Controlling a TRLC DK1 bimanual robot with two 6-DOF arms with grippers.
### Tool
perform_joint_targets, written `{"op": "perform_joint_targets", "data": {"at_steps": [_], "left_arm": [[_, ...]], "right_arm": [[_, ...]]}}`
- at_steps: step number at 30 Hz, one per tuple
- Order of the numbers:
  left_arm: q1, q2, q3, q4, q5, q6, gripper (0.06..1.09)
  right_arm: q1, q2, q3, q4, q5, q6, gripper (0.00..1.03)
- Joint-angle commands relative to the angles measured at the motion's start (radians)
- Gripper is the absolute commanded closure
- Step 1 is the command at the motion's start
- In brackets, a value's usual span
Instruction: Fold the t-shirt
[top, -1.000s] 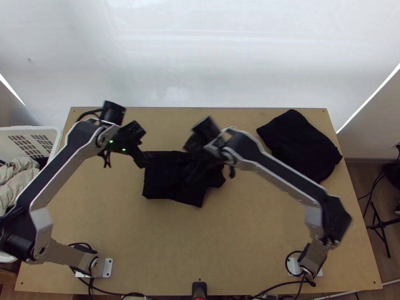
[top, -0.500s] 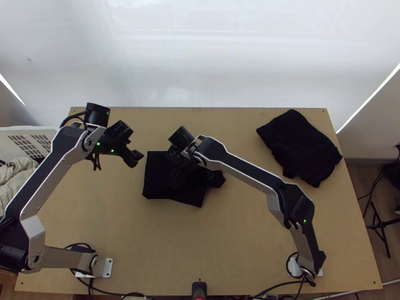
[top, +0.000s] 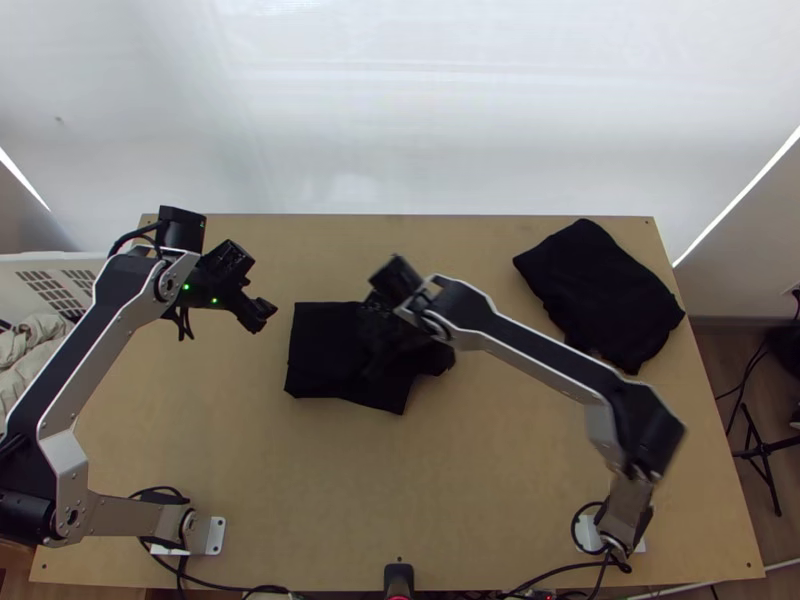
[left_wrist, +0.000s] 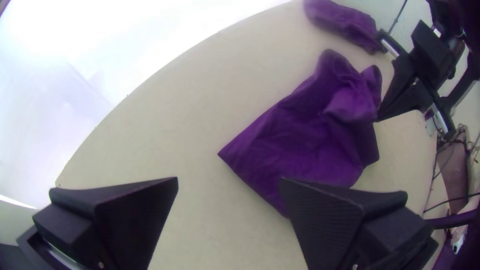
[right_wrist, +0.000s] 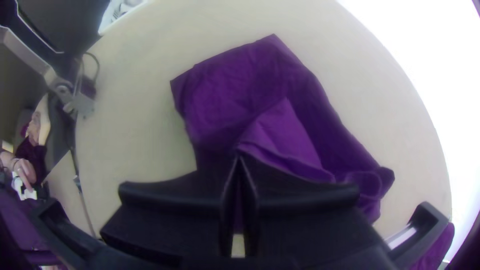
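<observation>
The black t-shirt (top: 318, 350) lies folded in the middle of the table, its right part bunched; it looks purple in the left wrist view (left_wrist: 300, 145) and right wrist view (right_wrist: 225, 95). My left gripper (top: 262, 318) hangs open to the left of the shirt, apart from it; the left wrist view shows my left gripper (left_wrist: 229, 178) with nothing between its fingers. Over the shirt's right part is my right gripper (top: 374, 368). In the right wrist view my right gripper (right_wrist: 239, 156) is shut on a raised fold of the cloth.
Another black cloth (top: 600, 295) lies bunched at the table's far right. A white basket (top: 62, 275) with light cloth in it stands beyond the left edge. A person's hand (right_wrist: 24, 171) shows at the right wrist view's edge, away from the shirt.
My left gripper has moved left, away from the shirt's edge. The right gripper went left over the shirt and has since come back somewhat to the right. The shirt's left part lies as before.
</observation>
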Motion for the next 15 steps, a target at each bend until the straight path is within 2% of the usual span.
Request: {"op": "perform_joint_targets", "data": {"at_steps": [1,15], "left_arm": [[0.0,0.008,-0.017,0.019,0.005,-0.014,0.1],[-0.013,0.016,0.024,0.016,0.003,-0.017,0.1]], "right_arm": [[-0.058,-0.186,-0.188,-0.001,-0.019,0.039,1.0],[-0.296,-0.239,-0.473,0.039,-0.062,0.072,1.0]]}}
